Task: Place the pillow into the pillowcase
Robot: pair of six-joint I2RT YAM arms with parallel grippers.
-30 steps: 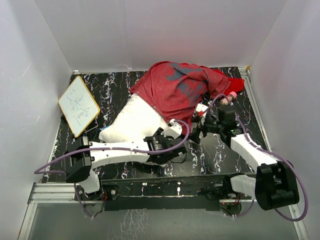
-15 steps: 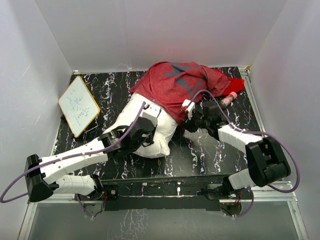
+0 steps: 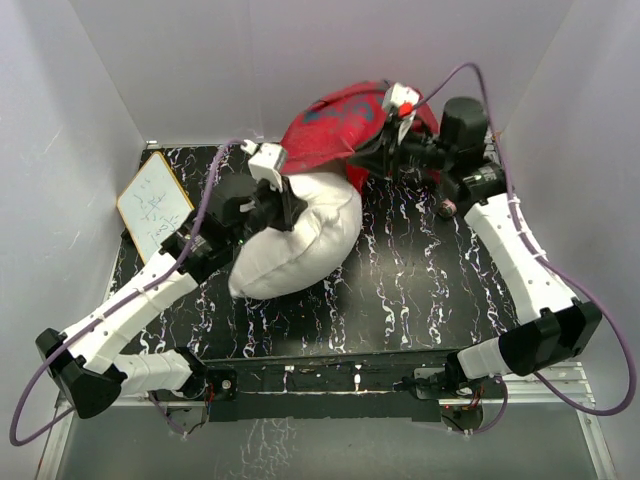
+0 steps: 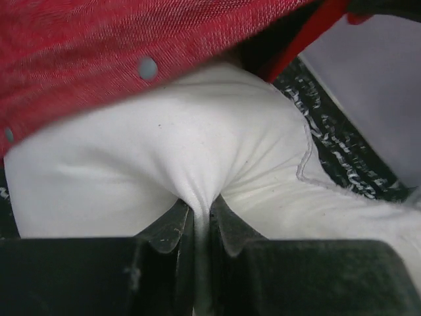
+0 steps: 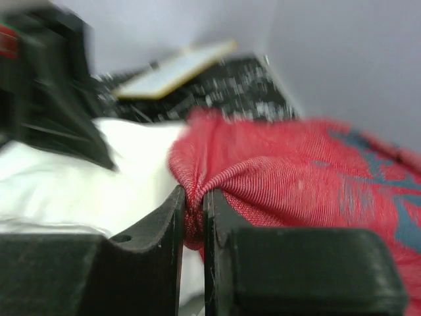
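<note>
left jaws: clenched on plump white fabric pillow | right jaws: pinching red printed cloth pillowcase above black marbled worktop | pillow axis 7-to-1 o'clock, pillowcase over its 1 o'clock end, right arm nearer

pillow was plain wht cloth, matt, soft w/ creases. pillowcase was red woven cloth, ribbed weave, matt. table looked blk marble-pattern, smooth, slight sheen. left gripper & right gripper were blk matt plastic, scuffed. board: wood frame, smooth wht face.
</note>
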